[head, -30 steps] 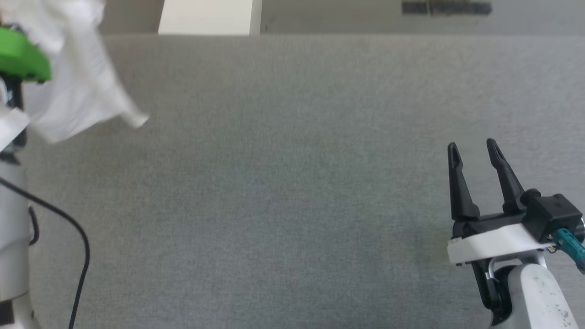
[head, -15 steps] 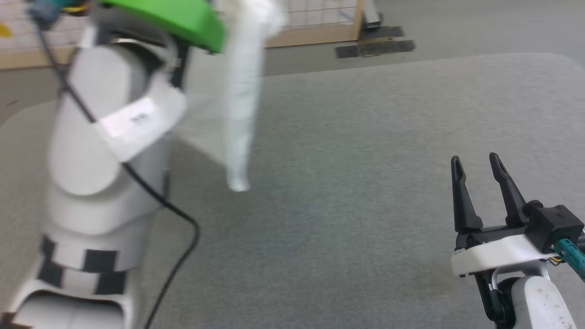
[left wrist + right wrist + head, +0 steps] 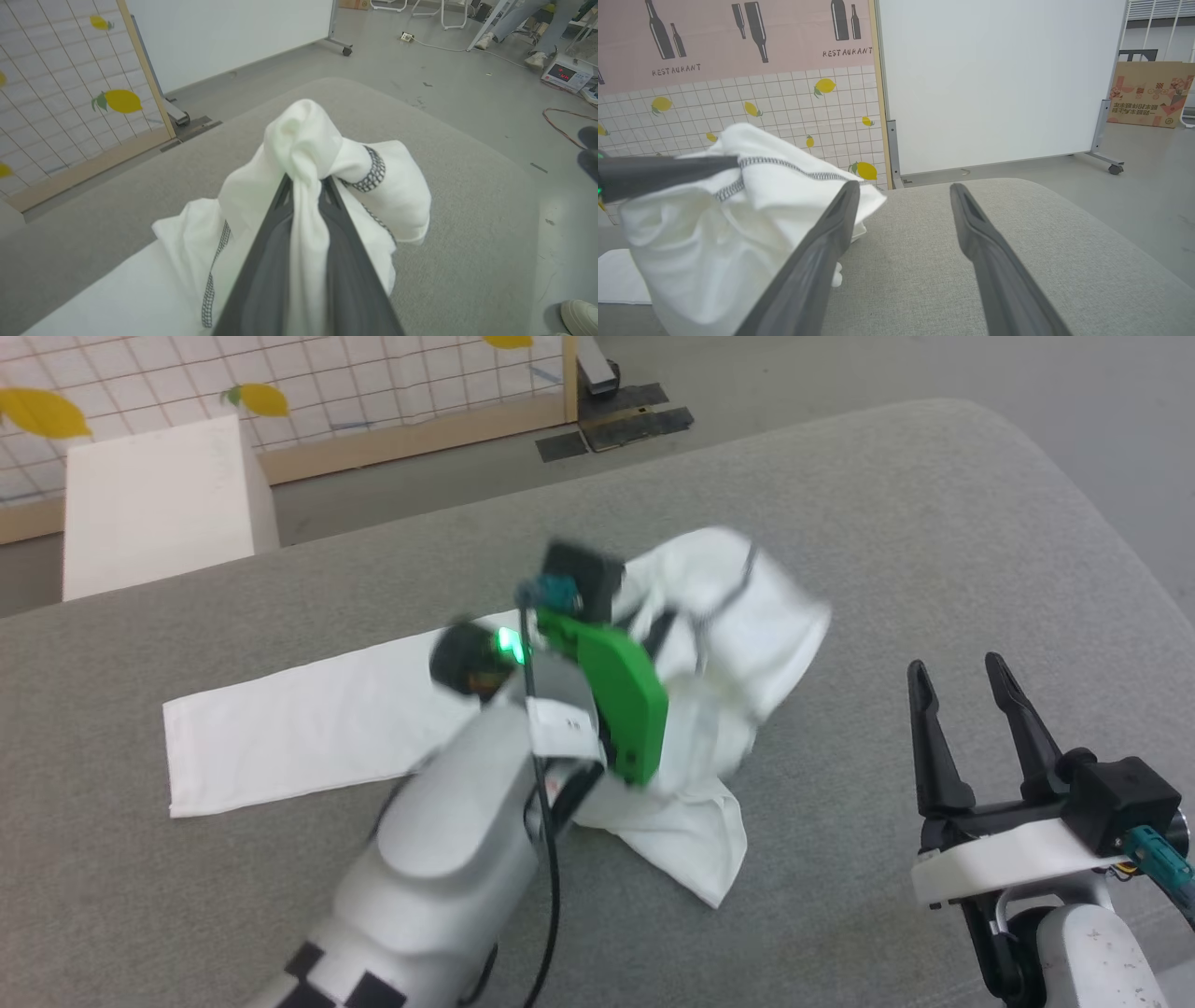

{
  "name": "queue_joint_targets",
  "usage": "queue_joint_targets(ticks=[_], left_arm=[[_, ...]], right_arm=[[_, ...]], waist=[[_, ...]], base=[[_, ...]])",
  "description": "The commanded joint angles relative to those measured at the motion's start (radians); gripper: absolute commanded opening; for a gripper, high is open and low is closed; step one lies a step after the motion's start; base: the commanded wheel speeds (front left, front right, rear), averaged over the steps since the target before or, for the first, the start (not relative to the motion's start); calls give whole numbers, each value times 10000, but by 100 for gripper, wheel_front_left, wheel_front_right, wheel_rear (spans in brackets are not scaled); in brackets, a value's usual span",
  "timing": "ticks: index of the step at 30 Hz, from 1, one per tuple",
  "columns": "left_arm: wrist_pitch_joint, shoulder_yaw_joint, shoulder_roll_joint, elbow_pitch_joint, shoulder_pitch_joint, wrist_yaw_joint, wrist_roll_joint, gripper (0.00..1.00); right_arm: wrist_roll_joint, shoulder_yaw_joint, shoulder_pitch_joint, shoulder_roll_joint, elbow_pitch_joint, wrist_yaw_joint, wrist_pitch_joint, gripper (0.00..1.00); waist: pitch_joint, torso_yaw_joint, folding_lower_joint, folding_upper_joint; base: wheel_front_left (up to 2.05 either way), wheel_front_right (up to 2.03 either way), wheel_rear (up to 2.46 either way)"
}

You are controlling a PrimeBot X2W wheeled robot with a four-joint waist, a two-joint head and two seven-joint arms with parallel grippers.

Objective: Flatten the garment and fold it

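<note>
The left gripper is squeezed tight on a bunch of the white shirt. The cloth is pinched between its two dark fingers, and a knot of it puffs out past the tips. I think it holds the shirt up like this so the rest can hang down and shake loose, because a shirt has to be opened out before it can be folded. A dark zigzag seam curls round the lifted lump just beside the fingers. Below the lump the shirt sags onto the grey padded table, and one pointed corner rests on the side nearer the robot. One long sleeve lies flat and straight on the table, reaching out to the robot's left, so that part looks smooth. The body of the shirt is a crumpled heap in the middle of the table, so I think the flattening has only just begun, and no fold is made yet. The right gripper hovers well apart on the right side, its fingers spread wide with nothing between them. I guess it is ready to take another edge so both can pull the shirt flat. Past the far edge of the table stands a white box. I see its plain top and side, and I cannot tell what is inside it.
</note>
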Motion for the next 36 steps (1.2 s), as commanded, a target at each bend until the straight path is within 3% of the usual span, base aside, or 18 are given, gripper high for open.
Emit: queue_joint_targets(ticks=[1,8,9,10,11,14,18,23,30,36], left_arm=[[214,-164,2,275,227,-84,-160,0],[2010,-1301,-1,1696,1275,-255,-1420,0],[2109,-1374,-1,1721,1335,-248,-1562,9],[2058,-1394,-1,1666,1382,-208,-1734,95],[1872,-1368,-1,1575,1395,-149,-1832,100],[932,-1176,-2,1194,1413,-35,-2004,100],[-1565,-455,90,291,1397,60,-1840,100],[-3853,293,618,-419,1696,642,-1271,100],[-4409,1794,1405,-1636,2636,1260,-481,100],[-4416,3311,1472,-2776,3994,1137,350,100]], right_arm=[[80,32,110,7,-17,-17,27,100],[84,31,177,7,46,-17,28,100],[78,30,191,7,54,-17,34,100],[68,32,204,7,66,-17,44,100],[59,27,215,7,71,-17,51,100],[32,47,237,7,64,-17,84,100],[-33,-64,309,7,-32,-17,131,100],[-127,-248,442,7,-178,-17,241,100],[-177,-575,589,7,-439,-17,401,100],[-155,-784,756,7,-489,-17,701,100]], waist=[[106,-217,1,-1],[172,-158,1,-1],[154,-113,1,-1],[130,-56,1,-1],[104,-1,1,-1],[11,156,1,-1],[-137,488,1,-1],[-315,939,1,-1],[-336,1548,1,-1],[-312,1975,1,-1]], base=[[0,0,0],[0,0,0],[0,0,0],[0,0,0],[0,0,0],[0,0,0],[0,0,0],[0,0,0],[0,0,0],[0,0,0]])
